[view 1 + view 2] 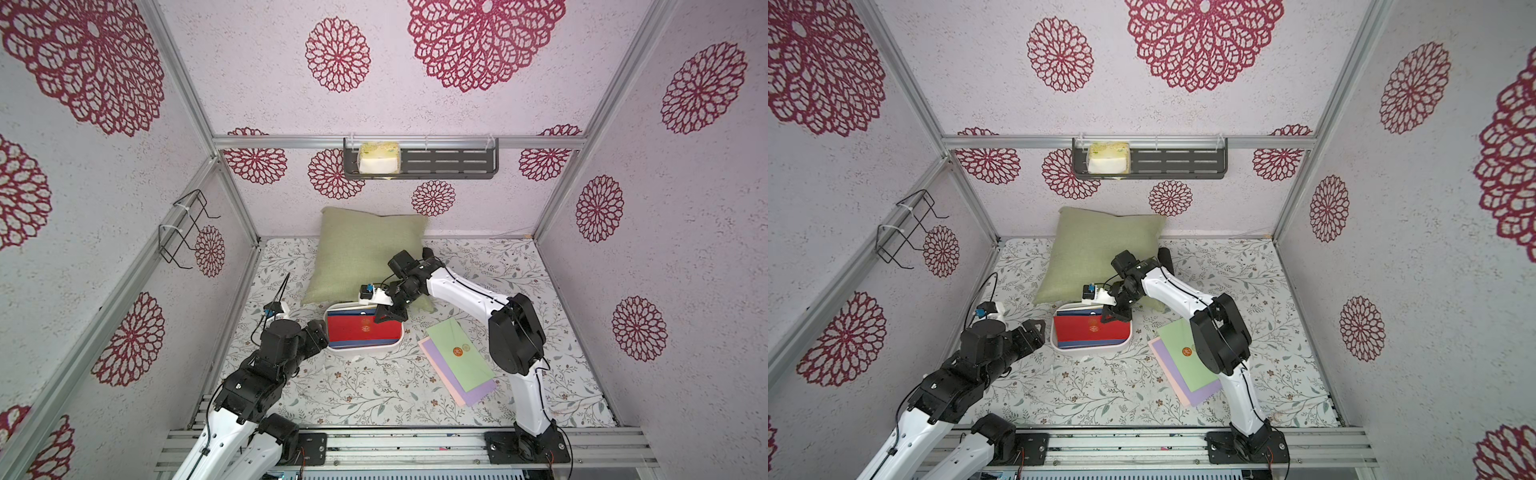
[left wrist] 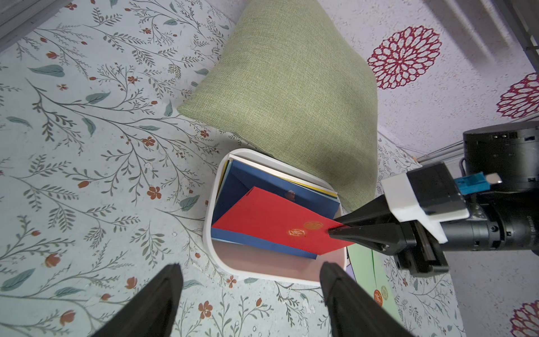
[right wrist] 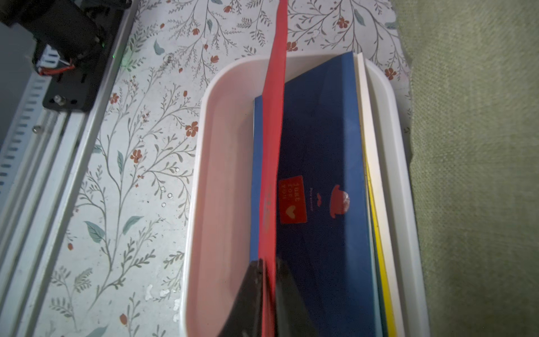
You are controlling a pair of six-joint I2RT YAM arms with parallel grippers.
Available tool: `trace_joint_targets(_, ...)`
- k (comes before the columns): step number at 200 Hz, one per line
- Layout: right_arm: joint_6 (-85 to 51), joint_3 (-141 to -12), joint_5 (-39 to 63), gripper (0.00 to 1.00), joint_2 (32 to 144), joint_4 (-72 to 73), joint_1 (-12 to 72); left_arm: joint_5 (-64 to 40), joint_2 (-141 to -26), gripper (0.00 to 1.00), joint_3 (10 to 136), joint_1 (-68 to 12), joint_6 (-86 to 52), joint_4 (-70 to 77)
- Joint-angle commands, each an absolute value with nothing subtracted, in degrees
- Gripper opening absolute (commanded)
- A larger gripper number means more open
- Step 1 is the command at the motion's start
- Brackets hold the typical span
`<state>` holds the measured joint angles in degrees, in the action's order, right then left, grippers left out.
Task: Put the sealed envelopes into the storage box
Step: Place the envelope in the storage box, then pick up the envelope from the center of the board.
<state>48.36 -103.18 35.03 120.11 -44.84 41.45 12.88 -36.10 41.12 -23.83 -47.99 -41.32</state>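
Pinching a corner of the red envelope [image 2: 271, 221] tilted in the storage box [image 2: 210, 233], right fingers [image 2: 367, 233]; left fingers [image 2: 163, 291] wide apart.

Count, both top views plus wrist views.

- storage box [image 1: 365, 350]: 1.
- Envelopes in it: at least 4 told by colour: red envelope [image 1: 361, 328], navy envelope [image 3: 320, 146], yellow envelope [image 3: 385, 291], cream envelope [image 3: 368, 131]. Further edges are too tightly stacked to count.
- Envelopes on the table: 3, overlapping: green envelope [image 1: 467, 368], lilac envelope [image 1: 480, 394], pink envelope [image 1: 454, 391].
- Round seals: 2 on the red, 2 on the green.
- green cushion [image 1: 365, 249]: 1.
- slotted wall shelf [image 1: 449, 164]: 1, carrying 1 yellow-white pack [image 1: 379, 160].
- wire rack [image 1: 183, 232]: 1.
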Motion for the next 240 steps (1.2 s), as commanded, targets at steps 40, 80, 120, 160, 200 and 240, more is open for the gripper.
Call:
trace_joint_targets(40,34.74,-99.98,26.54,0.47,114.7,-32.04,41.42,9.66,-36.96,0.82,42.07,-23.29,-46.68,-40.63)
trace_joint_targets(80,9.94,-78.27,26.12,0.48,99.06,-3.81,35.87,-1.08,-41.14,0.81,43.19,-24.08,-45.49,-35.86)
trace_joint_targets(120,-11.59,-52.25,22.06,0.49,81.73,12.96,26.39,0.37,-48.81,0.81,45.57,-34.27,-46.26,-30.15)
trace_joint_targets(160,-17.21,-34.79,17.71,0.49,71.01,11.25,17.0,-0.92,-63.39,0.77,48.15,-43.96,-49.85,-19.08)
trace_joint_targets(200,-24.86,-21.03,18.19,0.49,65.33,15.38,9.69,-5.49,-83.74,0.68,55.32,-51.6,-51.85,-8.71)
trace_joint_targets(240,-26.65,-15.38,20.52,0.5,65.73,18.45,7.21,-12.01,-101.8,0.54,65.73,-56.23,-52.84,-4.81)
